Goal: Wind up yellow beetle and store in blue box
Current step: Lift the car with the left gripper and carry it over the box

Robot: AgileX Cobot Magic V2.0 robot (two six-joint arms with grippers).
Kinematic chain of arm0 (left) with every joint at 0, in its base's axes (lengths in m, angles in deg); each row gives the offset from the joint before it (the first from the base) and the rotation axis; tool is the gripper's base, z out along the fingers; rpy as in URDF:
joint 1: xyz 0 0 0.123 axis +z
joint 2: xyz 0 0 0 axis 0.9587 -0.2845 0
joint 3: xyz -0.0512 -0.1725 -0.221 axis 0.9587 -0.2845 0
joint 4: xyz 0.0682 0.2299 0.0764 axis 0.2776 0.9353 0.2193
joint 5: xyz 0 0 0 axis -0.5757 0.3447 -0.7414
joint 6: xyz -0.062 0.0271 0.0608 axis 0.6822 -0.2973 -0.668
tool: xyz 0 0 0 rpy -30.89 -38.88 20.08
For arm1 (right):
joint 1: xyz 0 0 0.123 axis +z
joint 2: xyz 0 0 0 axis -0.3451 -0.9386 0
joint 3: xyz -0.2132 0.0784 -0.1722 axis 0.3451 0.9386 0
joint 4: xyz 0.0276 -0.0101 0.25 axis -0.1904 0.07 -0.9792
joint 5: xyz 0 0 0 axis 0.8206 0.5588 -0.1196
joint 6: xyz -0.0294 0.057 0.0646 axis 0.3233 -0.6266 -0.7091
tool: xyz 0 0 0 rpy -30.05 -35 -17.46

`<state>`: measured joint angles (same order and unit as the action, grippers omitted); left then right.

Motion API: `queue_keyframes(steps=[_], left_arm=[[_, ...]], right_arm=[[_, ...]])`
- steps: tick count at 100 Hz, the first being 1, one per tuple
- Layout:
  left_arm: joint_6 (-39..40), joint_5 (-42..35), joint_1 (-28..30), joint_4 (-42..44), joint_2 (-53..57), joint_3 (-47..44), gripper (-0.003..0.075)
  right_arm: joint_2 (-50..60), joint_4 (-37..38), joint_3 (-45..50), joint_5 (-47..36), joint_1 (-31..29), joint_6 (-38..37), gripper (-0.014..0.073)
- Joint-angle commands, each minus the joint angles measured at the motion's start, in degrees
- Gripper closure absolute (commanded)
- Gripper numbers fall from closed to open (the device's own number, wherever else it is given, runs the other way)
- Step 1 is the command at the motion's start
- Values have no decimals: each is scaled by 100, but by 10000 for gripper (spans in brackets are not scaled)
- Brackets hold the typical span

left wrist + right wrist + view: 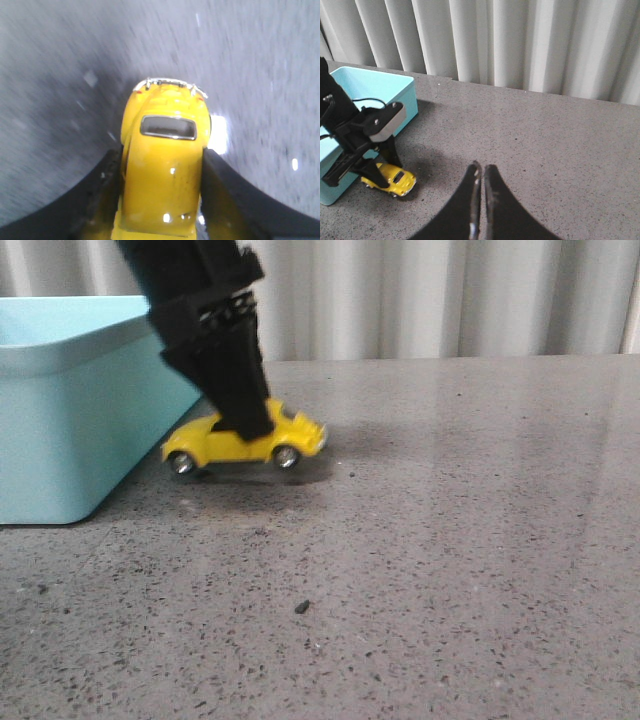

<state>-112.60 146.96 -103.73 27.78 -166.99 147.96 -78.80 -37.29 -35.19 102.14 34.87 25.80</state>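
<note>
One yellow beetle (pixel 245 441), one blue box (pixel 70 405), two grippers: left (pixel 245 425), right (pixel 481 175).

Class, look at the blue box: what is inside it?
Only bare turquoise floor and wall of the blue box show; the left gripper, holding the yellow beetle beside it, hides part.

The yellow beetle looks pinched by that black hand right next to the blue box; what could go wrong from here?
Three things, I would guess:
1. The left hand grips the glossy yellow beetle only by its sides, so it might slip out.
2. The beetle sits low beside the blue box; moved sideways before rising, it could hit the wall or rim.
3. The left wrist view is blurred, hinting at quick motion that could jolt the grip.
</note>
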Motion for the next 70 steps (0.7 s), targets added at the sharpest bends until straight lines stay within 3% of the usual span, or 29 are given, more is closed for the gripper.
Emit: queue_keyframes(steps=[1,19,31,46,55,70], left_arm=[[12,55,28,-530,305,685,640],[98,42,28,-535,305,2000,640],[345,65,38,126,305,2809,640],[1682,115,205,848,305,3424,640],[2114,218,418,1084,311,3469,639],[3648,218,824,1720,330,3459,639]], right_arm=[[-28,36,-126,-530,16,0,635],[-28,36,-126,-638,16,0,635],[-28,36,-126,-680,16,0,635],[-28,36,-126,-714,16,0,635],[-28,36,-126,-724,16,0,635],[-28,-2,-126,-724,16,0,635]])
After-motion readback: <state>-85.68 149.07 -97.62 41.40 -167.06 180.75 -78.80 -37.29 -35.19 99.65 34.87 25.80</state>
